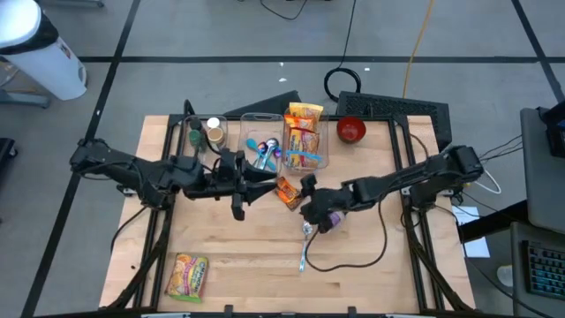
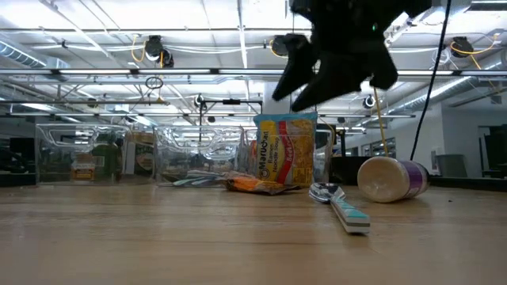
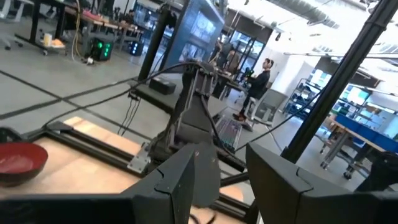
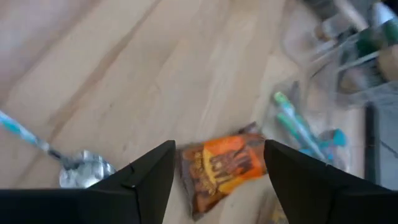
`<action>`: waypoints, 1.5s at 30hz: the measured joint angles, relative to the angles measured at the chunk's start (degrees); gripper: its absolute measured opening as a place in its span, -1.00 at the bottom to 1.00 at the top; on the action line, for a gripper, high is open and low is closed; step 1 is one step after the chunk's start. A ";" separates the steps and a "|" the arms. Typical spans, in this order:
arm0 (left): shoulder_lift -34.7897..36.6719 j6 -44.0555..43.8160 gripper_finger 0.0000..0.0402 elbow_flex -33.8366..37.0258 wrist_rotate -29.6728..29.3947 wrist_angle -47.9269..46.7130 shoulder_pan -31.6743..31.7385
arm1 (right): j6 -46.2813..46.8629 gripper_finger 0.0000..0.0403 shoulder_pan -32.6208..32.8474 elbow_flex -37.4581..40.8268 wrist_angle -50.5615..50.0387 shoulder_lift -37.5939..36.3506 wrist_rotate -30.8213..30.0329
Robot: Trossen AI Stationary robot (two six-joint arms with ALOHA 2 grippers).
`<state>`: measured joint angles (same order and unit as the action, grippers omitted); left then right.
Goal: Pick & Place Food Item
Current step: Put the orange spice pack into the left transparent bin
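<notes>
near the middle of the table, just in front of the clear bins along the far edge, lies the orange snack packet (image 1: 287, 192), flat on the wood and touched by nothing. the right gripper (image 1: 308, 196) hovers over it from the right edge's side; in the right wrist view the packet (image 4: 222, 166) shows in the gap between the two dark fingers (image 4: 143, 180), which stand apart and empty. this looks like the approach step of a pick: fingers spread and lined up, no contact yet. the next move would call for a straight descent until the tips straddle the packet's short sides, then a close; the wrapper is thin and slack, so a shallow pinch could slip off or only crease it.

beside the packet, toward the near edge, lie a spoon (image 1: 305, 248) and a tipped purple cup (image 1: 330, 219), close enough to be nudged on the way down. the bins (image 1: 316, 141) hold ramen packs and utensils. the left gripper (image 1: 254, 183) waits just left of the packet, raised, part open, holding nothing.
</notes>
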<state>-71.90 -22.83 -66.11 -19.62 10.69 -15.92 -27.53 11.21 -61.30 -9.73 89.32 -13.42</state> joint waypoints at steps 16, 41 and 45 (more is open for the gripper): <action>-0.02 -1.70 -0.26 0.00 0.02 -6.31 0.00 | -9.08 0.11 0.17 0.07 -0.65 11.49 -3.03; -0.02 -1.72 -0.26 0.00 0.02 -8.63 0.00 | -9.38 -0.05 -4.62 -0.09 -1.61 15.41 -6.02; -0.02 -1.92 -0.26 0.00 0.02 -9.39 0.00 | -9.24 -0.05 -4.34 -0.09 -2.79 15.41 -6.11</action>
<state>-71.92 -24.75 -66.11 -19.59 1.30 -15.92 -36.76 6.86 -61.39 -12.52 104.73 -19.52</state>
